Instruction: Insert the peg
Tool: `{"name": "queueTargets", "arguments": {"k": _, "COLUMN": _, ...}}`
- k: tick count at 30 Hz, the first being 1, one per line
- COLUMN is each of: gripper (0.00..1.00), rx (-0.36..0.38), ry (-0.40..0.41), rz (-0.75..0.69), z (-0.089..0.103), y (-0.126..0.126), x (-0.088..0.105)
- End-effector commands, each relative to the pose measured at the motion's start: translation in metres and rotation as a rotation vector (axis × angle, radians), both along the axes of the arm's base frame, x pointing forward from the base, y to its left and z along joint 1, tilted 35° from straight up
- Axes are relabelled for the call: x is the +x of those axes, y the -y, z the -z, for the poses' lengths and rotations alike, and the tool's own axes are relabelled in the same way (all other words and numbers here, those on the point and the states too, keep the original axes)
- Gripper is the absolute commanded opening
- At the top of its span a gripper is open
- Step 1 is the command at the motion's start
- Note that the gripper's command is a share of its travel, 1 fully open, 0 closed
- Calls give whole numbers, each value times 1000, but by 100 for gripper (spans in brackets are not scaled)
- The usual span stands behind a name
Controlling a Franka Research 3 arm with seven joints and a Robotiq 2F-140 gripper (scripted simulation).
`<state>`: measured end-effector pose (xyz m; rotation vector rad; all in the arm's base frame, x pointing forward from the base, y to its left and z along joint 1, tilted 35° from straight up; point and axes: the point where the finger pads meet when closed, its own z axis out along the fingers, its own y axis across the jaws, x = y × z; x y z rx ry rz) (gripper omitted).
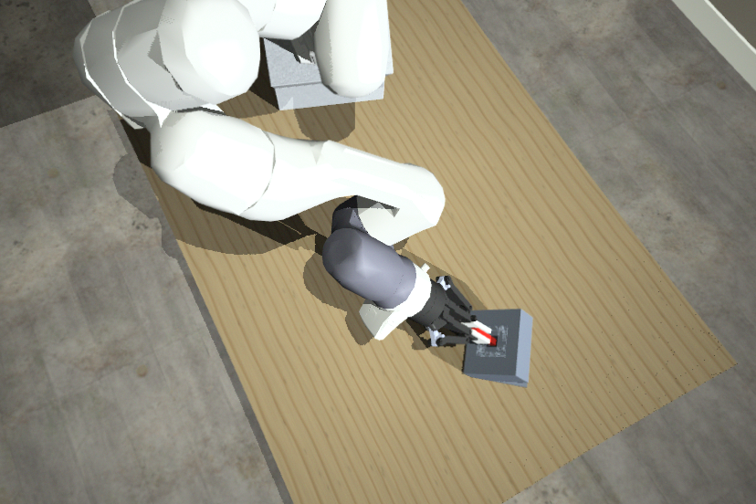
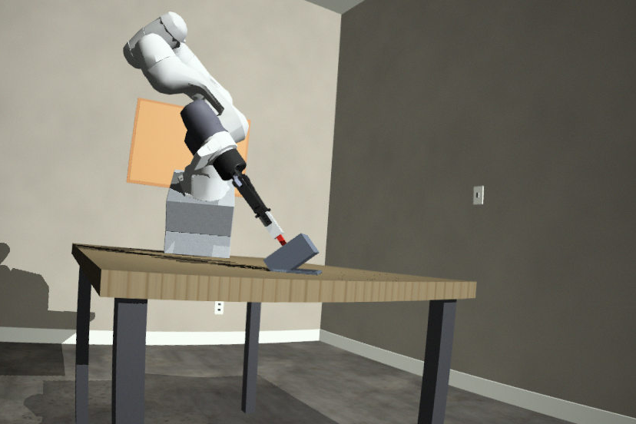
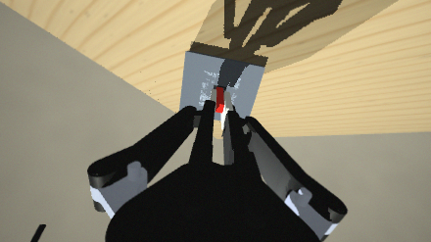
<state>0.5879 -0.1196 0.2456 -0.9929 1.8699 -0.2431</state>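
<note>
My gripper (image 1: 473, 331) is shut on the peg (image 1: 484, 333), a thin red stick between my white fingertips. The grey sloped panel (image 1: 498, 345) stands on the wooden table, tilted up towards the arm. The peg's red tip meets the panel's face at its middle, where the hole lies; the hole itself is hidden behind the peg. In the side view the peg (image 2: 279, 236) points down along the gripper's axis onto the panel (image 2: 293, 253). In the wrist view the red end (image 3: 219, 99) shows just past my fingertips against the panel (image 3: 221, 82).
The arm's grey base block (image 2: 199, 222) stands at the table's back. The table edge (image 2: 279, 289) runs in front of the panel.
</note>
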Motion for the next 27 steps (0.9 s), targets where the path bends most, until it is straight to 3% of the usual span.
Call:
{"name": "queueTargets", "arguments": {"k": 1, "gripper": 0, "rx": 2, "ry": 4, "rz": 7, "z": 0, "y": 1, "x": 4}}
{"name": "queueTargets", "arguments": {"k": 27, "gripper": 0, "rx": 1, "ry": 1, "rz": 1, "z": 7, "y": -3, "x": 13}}
